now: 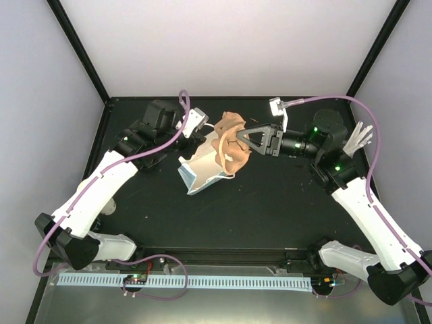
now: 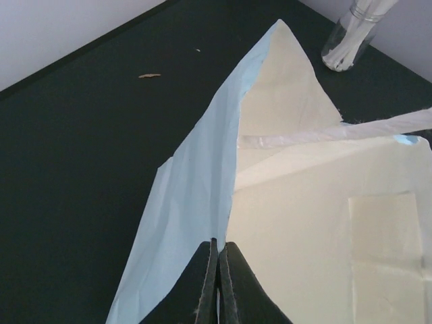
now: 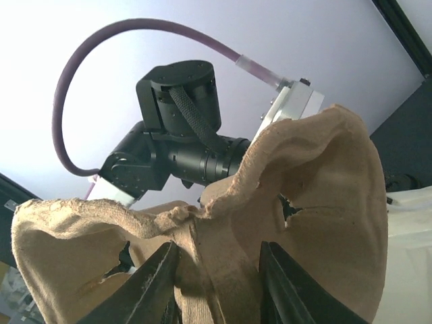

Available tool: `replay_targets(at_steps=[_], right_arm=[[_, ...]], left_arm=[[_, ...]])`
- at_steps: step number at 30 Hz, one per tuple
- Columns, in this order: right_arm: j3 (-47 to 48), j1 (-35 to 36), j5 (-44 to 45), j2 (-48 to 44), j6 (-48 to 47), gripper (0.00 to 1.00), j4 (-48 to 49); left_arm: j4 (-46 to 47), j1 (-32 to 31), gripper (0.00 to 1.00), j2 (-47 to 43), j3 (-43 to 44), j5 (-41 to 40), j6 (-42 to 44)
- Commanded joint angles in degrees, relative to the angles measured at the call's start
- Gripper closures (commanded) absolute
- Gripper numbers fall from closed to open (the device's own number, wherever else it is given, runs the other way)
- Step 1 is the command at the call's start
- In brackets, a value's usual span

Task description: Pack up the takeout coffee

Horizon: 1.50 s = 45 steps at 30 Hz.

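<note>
Near the middle, a light-blue paper bag point(image 1: 197, 174) lay tipped on the black table point(image 1: 270, 202), its mouth turned toward the far right. The left gripper point(image 2: 217, 248) had its jaws pressed together on the rim of the bag, blue paper on one side and the cream lining on the other. A white handle point(image 2: 337, 130) stretched across the opening just beyond that pinch.

Above the bag's mouth hung the brown pulp cup carrier point(image 1: 229, 143), tilted on edge, its lower part at the opening; how far it reached inside could not be told. The right gripper point(image 3: 219, 251) came in from the right, jaws clamped on a ridge of the carrier between two of its holes. No cups were in the carrier's visible holes.

Farther back on the right, behind the right arm, stood a glass of white sticks point(image 1: 359, 138), well apart from the bag.
</note>
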Motion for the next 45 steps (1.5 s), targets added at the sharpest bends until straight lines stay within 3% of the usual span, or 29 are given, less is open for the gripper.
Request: replay_targets(at_steps=[1,11,18,24,31,38,45], right_arm=[[-1.41,0.34,-2.19,1.24,4.42,0.66,6.45],[-6.34,0.35,-1.48,2.64,4.41,0.66,6.45],[-3.45,0.56,4.48,4.73,-4.24,0.67,-7.43],[0.48,2.63,12.6,5.89,-11.36,0.67,-17.42],[5.97,8.86,28.28,8.07,-18.48,0.67,-27.1],[5.6,11.61,35.05,8.36,-19.01,0.68,-26.25],[2.41,11.58,38.14,6.79,-12.14,0.68,-22.22]], left_arm=[[0.04,-0.3,0.98,-1.24,2.8,0.03,0.39],[-0.99,-0.28,0.98,-3.0,4.6,0.83,0.22],[-1.31,-0.25,0.98,-3.09,4.7,1.54,-0.14],[-1.37,-0.28,0.98,-2.85,4.69,2.85,-0.55],[-1.22,-0.39,0.98,-1.96,4.21,7.02,-1.71],[-1.4,-0.45,0.98,-1.94,3.52,7.99,-1.82],[-1.21,-0.63,0.98,-1.96,2.46,8.81,-1.89]])
